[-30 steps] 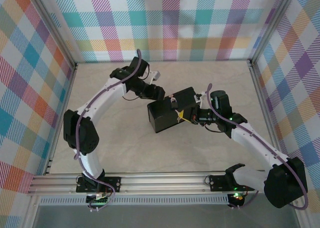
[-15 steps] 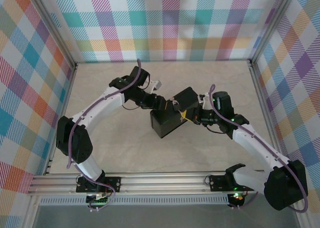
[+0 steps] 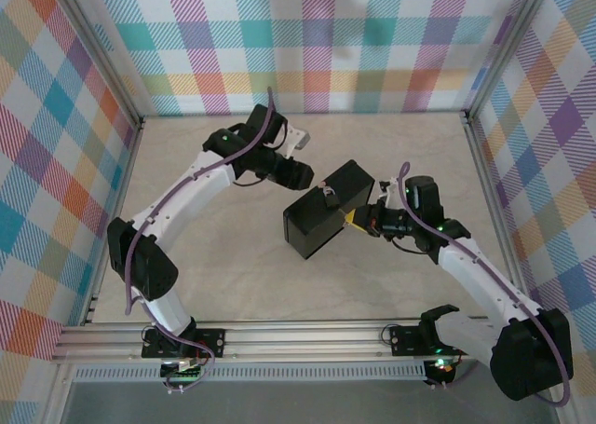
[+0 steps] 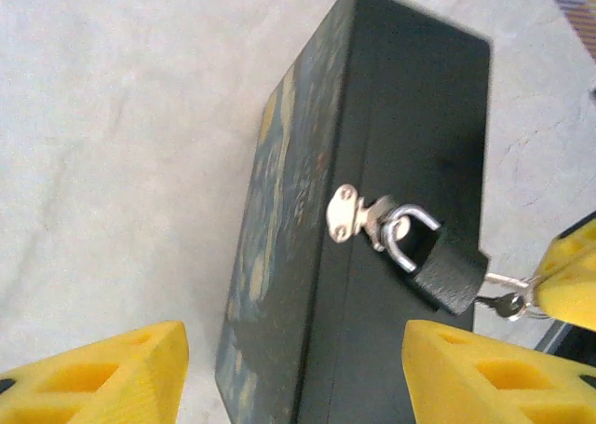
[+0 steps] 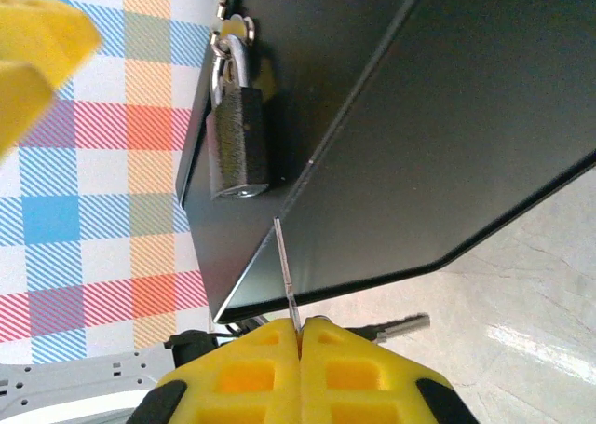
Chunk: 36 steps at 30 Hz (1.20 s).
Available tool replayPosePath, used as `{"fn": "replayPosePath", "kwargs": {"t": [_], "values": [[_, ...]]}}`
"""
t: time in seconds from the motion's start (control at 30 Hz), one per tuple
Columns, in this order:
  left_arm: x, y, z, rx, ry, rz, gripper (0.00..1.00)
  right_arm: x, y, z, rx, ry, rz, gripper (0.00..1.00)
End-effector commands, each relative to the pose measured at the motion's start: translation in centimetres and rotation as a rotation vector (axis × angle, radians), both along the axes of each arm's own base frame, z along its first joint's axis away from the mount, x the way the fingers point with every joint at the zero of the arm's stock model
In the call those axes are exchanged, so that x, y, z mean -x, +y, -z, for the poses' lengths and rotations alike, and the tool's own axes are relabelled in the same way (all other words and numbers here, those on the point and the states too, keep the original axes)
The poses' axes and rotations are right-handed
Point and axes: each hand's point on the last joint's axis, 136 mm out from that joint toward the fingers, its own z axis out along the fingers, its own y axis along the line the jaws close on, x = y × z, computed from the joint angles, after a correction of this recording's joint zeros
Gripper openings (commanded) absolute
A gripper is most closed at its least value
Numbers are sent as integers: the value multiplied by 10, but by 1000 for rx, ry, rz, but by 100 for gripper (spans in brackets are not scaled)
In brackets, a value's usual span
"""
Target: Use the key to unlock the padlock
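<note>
A: Right gripper (image 5: 300, 329) pressed together on flat silvery metal key (image 5: 285, 266), blade aimed ahead.

B: Small dark-bodied padlock with silvery shackle (image 5: 237, 140) hanging on black box (image 5: 447, 116); keyhole just left of blade tip, axes nearly parallel. Left gripper (image 4: 296, 354) spread, empty.

Top external, light: bright, even, from above; I see only soft shadows under the arms (image 3: 186, 196) and beside the box (image 3: 328, 210).
Left wrist, focus: padlock (image 4: 438, 261) fairly sharp; near yellow fingers (image 4: 102, 377) blurred; table (image 4: 112, 116) washed pale.
Right wrist, glare: white patch (image 5: 521, 340) on the table, lower right.
Right wrist, blur: yellow shape (image 5: 37, 61) upper left out of focus; key (image 5: 286, 273) crisp.
</note>
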Motion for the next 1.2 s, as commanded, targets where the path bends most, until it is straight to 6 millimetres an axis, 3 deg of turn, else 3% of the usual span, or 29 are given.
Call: {"fn": "replayPosePath", "kwargs": {"t": [0.0,0.1,0.23,0.37,0.47,0.57,0.73,0.93,1.17], "values": [[6,-20,-14,-10,-136,244,63,4,1,-12,-40,-17,-12,3],[14,-32,-19,-18,-182,433,63,5,0,-13,-41,-13,-13,3],[32,-42,-4,-45,-305,740,62,8,0,-13,-42,0,-24,2],[34,-51,-3,-45,-417,841,62,13,-1,-13,-44,7,-23,2],[17,-62,-1,-68,-412,755,61,14,-2,-12,-51,12,-15,2],[2,-72,-1,-54,-281,620,56,12,-1,-8,-60,18,-5,2],[14,-72,16,-46,-61,564,57,7,0,-9,-69,11,3,1],[18,-63,31,-73,-18,516,56,2,2,-13,-92,3,13,1],[25,-67,43,-42,40,534,55,0,10,-9,-109,3,14,0]]}}
